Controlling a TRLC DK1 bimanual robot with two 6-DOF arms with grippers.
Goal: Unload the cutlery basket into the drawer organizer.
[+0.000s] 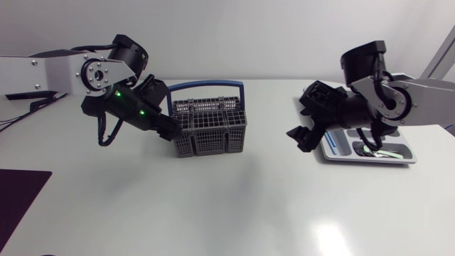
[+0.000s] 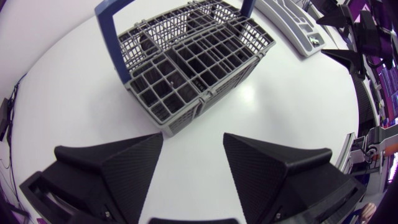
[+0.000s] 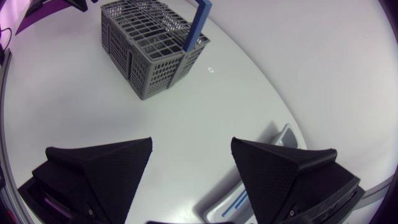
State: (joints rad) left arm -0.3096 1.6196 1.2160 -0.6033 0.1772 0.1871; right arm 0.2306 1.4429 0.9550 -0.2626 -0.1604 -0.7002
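The grey wire cutlery basket (image 1: 210, 126) with a blue handle (image 1: 206, 87) stands mid-table; I cannot make out any cutlery in it. My left gripper (image 1: 173, 130) is open at the basket's left side, and in its own view the basket (image 2: 193, 62) lies just ahead of the empty left gripper (image 2: 193, 155). The grey drawer organizer (image 1: 331, 146) lies at the right, with some cutlery (image 1: 377, 151) in it, partly hidden by my right arm. My right gripper (image 1: 300, 139) hangs open and empty at the organizer's left end. From the right gripper (image 3: 191, 165), the basket (image 3: 152, 46) is far ahead.
A dark mat (image 1: 18, 199) lies at the table's front left corner. Cables (image 1: 28, 107) trail at the far left. A corner of the organizer (image 3: 249, 193) shows under my right gripper's fingers. White tabletop lies between the basket and the organizer.
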